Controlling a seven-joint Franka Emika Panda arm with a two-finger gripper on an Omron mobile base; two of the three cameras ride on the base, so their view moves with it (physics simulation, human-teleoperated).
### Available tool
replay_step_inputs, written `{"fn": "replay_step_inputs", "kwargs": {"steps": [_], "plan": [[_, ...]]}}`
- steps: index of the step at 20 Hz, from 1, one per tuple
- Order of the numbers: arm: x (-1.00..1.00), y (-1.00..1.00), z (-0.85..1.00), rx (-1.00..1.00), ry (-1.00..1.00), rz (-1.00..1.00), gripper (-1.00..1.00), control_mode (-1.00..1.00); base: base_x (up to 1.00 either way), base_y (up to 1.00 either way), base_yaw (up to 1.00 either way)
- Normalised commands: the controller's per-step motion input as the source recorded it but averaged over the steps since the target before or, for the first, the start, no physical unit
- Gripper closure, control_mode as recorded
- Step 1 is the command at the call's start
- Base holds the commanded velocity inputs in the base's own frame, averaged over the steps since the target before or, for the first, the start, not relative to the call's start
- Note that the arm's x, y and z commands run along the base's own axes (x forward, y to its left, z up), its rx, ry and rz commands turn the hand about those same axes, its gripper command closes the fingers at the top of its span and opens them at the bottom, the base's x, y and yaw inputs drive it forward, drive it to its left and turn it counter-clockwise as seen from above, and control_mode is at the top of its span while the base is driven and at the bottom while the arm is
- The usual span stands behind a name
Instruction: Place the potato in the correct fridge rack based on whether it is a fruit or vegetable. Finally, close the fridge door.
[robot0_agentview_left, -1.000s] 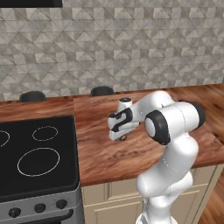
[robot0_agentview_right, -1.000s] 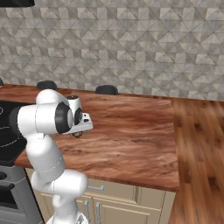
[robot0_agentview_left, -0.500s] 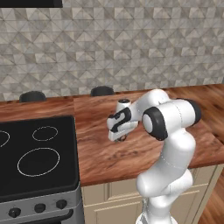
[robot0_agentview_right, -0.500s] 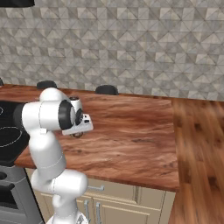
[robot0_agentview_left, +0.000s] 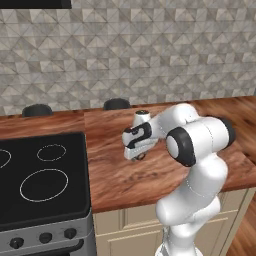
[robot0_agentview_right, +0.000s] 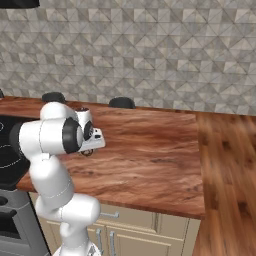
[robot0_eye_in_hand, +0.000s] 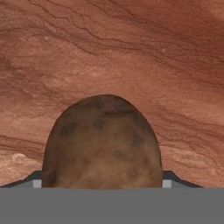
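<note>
Hand view: gripper (robot0_eye_in_hand: 103, 186) clamped on potato (robot0_eye_in_hand: 101, 142) just above wood counter (robot0_eye_in_hand: 131, 52).

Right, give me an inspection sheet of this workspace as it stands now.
Surface: wooden counter, reddish-brown grain, bare around the arm.
Job's things: potato between the finger tips, just over the wood; contact with the counter cannot be told.
Clutter: two dark round objects at the back wall.
Grippers: gripper pointing down, shut on the potato.
Cables: nothing seen.
Surroundings: black stove top to the left, patterned grey tile wall, pale cabinets below.
</note>
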Motion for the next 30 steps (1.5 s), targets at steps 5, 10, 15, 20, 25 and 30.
{"fn": "replay_step_inputs", "kwargs": {"steps": [5,10,15,20,25,30], "plan": [[-0.85,0.0,0.66,0.0,-0.11,-0.05,1.0,-1.0,0.0,0.0,0.0],[-0.7,0.0,0.92,0.0,-0.02,-0.15,1.0,-1.0,0.0,0.0,0.0],[-0.69,-0.05,0.97,0.0,-0.04,-0.13,1.0,-1.0,0.0,0.0,0.0],[-0.66,-0.1,0.9,0.0,-0.12,-0.11,1.0,-1.0,0.0,0.0,0.0],[-0.67,-0.13,0.7,0.01,-0.17,-0.07,1.0,-1.0,0.0,0.0,0.0],[-0.6,-0.3,0.23,0.07,-0.08,0.0,1.0,-1.0,0.0,0.0,0.0]]}}
